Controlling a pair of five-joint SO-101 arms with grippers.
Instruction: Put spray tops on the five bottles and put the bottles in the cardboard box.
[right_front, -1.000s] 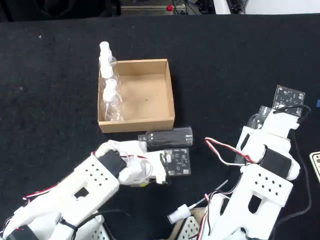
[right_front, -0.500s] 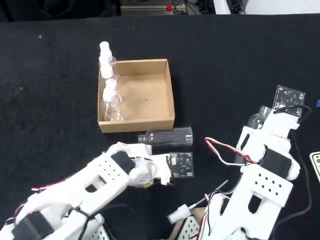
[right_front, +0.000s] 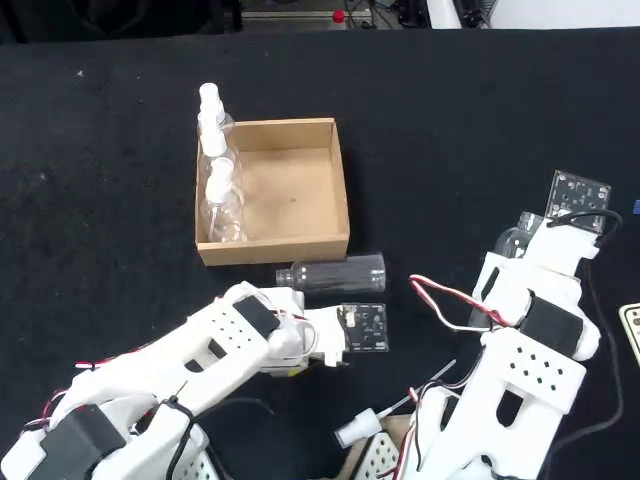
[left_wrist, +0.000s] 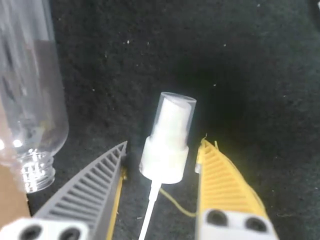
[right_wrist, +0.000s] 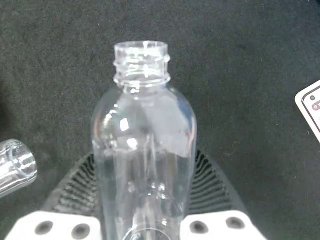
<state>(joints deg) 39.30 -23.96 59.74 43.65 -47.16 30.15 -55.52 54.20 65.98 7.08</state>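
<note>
Capping step: left gripper (left_wrist: 162, 150), fingers apart, straddles spray top (left_wrist: 167, 132) at lower centre; right gripper (right_wrist: 145, 192) clamps uncapped bottle (right_wrist: 142, 125); next probably needs a pinch.

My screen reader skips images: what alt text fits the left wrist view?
A white spray top with a clear cap sits between the open grey and yellow fingers of the left gripper, its thin dip tube running back toward the camera. Beside the grey finger, an uncapped clear bottle lies on the black table.
</note>
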